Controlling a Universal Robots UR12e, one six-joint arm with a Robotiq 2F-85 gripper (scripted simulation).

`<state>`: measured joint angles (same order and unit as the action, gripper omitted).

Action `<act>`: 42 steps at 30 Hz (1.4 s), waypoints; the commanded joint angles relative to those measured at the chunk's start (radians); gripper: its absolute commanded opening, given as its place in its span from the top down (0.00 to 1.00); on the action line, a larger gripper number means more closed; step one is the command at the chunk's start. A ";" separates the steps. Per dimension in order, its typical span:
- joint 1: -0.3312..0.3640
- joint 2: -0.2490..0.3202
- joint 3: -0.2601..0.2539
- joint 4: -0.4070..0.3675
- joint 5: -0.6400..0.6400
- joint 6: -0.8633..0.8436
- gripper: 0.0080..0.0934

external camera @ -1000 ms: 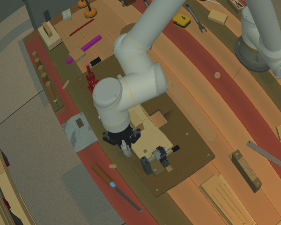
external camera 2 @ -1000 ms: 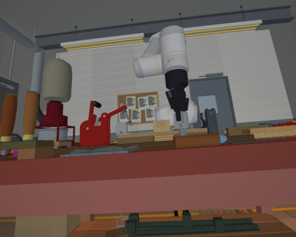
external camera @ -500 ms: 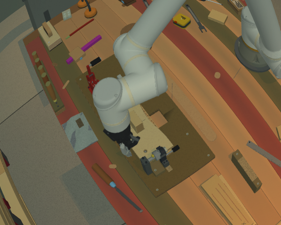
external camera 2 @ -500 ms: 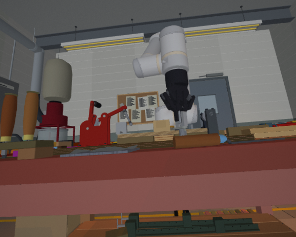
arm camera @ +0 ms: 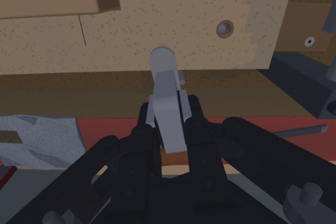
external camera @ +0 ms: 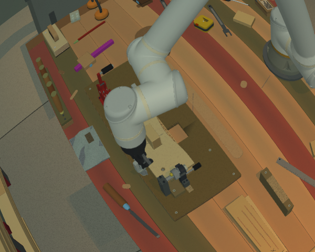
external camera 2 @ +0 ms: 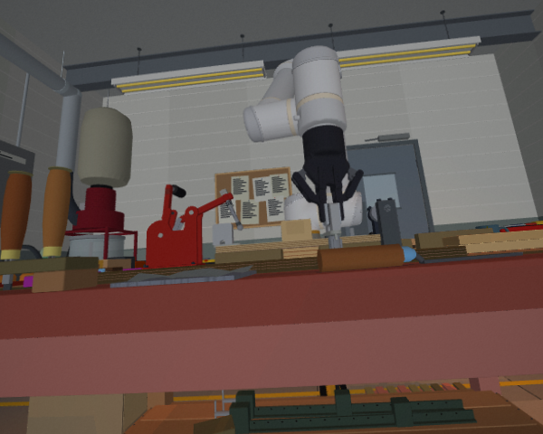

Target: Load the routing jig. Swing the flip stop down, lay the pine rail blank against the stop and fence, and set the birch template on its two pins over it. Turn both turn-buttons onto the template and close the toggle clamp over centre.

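Observation:
My gripper point(external camera: 142, 166) point(external camera 2: 333, 227) point(arm camera: 168, 107) is closed around the grey turn-button point(arm camera: 162, 61) at the near edge of the jig, and the button's rounded end lies over the rim of the birch template point(external camera: 170, 152) point(arm camera: 152, 20). The template lies flat on the jig base, with a pin point(arm camera: 224, 29) showing in its hole. A wooden block point(external camera: 153, 137) stands on the template. The flip stop point(external camera: 179, 171) sits at the template's end. The red toggle clamp point(external camera: 103, 89) point(external camera 2: 183, 229) stands at the far end with its handle up. The pine rail is hidden under the template.
The dark jig base board point(external camera: 163, 141) fills the bench middle. A chisel point(external camera: 129, 209) lies along the red bench edge near my gripper, and a grey rag point(external camera: 88, 147) lies to the left. A dark upright block point(external camera: 163, 185) stands by the flip stop.

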<state>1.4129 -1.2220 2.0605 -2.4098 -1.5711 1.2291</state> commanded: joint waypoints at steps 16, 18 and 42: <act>0.000 0.000 -0.001 0.000 0.000 0.175 1.00; 0.000 -0.001 -0.001 0.000 0.000 0.180 1.00; 0.000 -0.001 -0.001 0.000 0.000 0.184 1.00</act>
<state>1.4128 -1.2221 2.0603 -2.4091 -1.5709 1.4124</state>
